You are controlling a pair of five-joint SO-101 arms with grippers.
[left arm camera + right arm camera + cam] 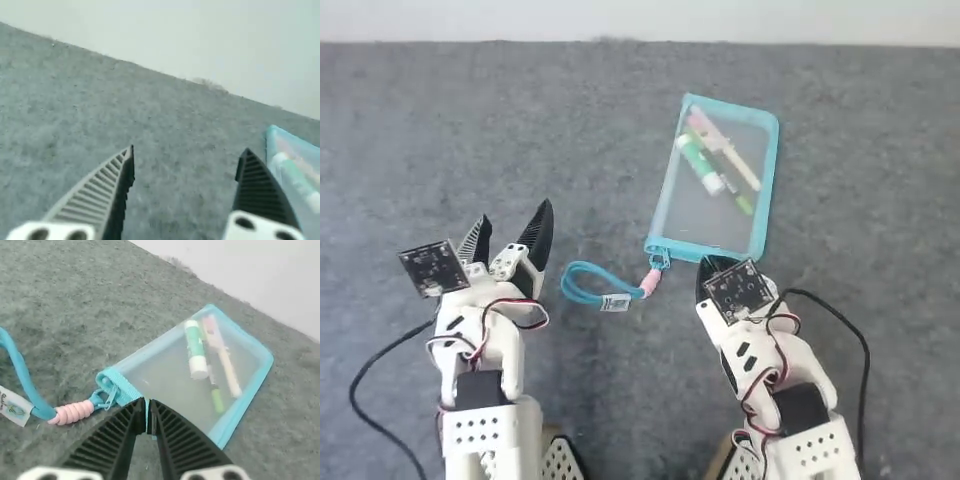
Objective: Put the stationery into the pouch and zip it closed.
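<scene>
The right tool (148, 401) is closed to a thin slit, its tips at the near end of the pouch (165, 370), just beside the zip pull (106, 393); whether they pinch the teal trim cannot be told; the stationery (196, 347) lies inside the pouch, beyond the tips; a pink bead link (72, 412) and blue strap (582, 285) trail from the zip pull, between the two tools; the left tool (514, 213) is spread wide, holding nothing, above the grey desk (470, 130), apart from the pouch.
</scene>
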